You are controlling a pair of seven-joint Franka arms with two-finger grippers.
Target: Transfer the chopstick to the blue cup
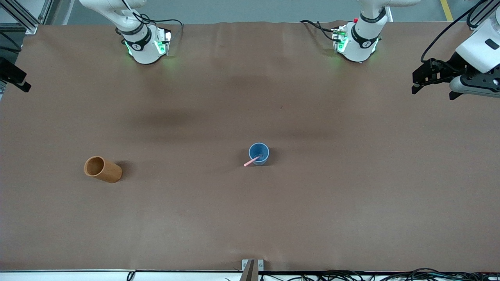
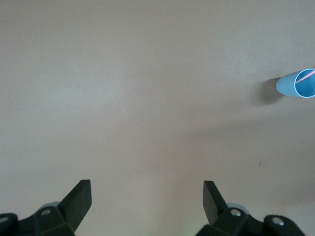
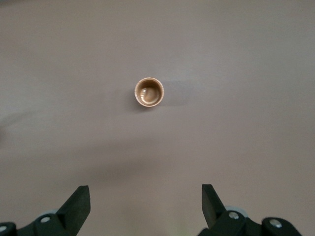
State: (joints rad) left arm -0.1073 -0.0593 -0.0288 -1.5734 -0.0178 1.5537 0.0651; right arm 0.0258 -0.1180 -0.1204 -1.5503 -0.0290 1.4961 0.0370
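The blue cup [image 1: 262,150] stands upright near the middle of the table. The pink chopstick [image 1: 251,161] rests inside it, its upper end leaning out over the rim toward the front camera. The left wrist view catches the blue cup [image 2: 290,84] and the chopstick [image 2: 306,76] at its edge. My left gripper [image 1: 433,93] hangs open and empty over the left arm's end of the table, well away from the cup; its jaws [image 2: 147,191] frame bare cloth. My right gripper [image 1: 15,76] is open and empty [image 3: 146,194] at the right arm's end.
An orange-brown cup [image 1: 103,169] stands upright toward the right arm's end, seen from above in the right wrist view [image 3: 149,92]. Brown cloth [image 1: 250,218] covers the table. A metal bracket [image 1: 252,267] sits at the table edge nearest the front camera.
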